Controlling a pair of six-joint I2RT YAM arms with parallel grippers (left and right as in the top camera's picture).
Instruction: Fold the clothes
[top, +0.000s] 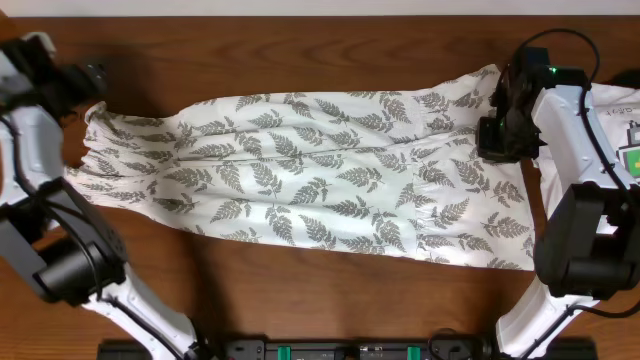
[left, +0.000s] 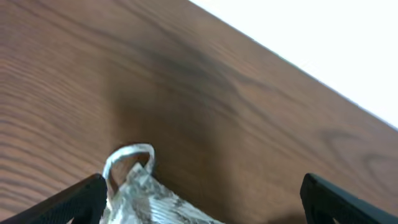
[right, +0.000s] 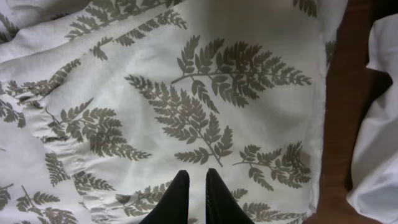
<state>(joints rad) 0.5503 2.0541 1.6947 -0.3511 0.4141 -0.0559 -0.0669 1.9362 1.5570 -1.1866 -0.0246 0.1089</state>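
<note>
I count one fern-printed garment (top: 300, 170), one plain white garment (top: 618, 105) bearing one small green-and-yellow tag (top: 634, 155), and one wooden counter (top: 300, 300) beneath them both. Of my own I count two hands, one left hand (top: 88, 75) and one right hand (top: 497, 128), and each hand shows two dark fingers (right: 177, 199).

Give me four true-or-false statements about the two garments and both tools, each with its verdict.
1. The fern-print garment lies spread out along the table. True.
2. The left tool is shut. False: its fingers stand wide apart, either side of a fabric loop at the garment's end.
3. The right tool is shut, over the fern print. True.
4. The plain white garment lies at the fern garment's left end. False: it lies beside the right end.
</note>
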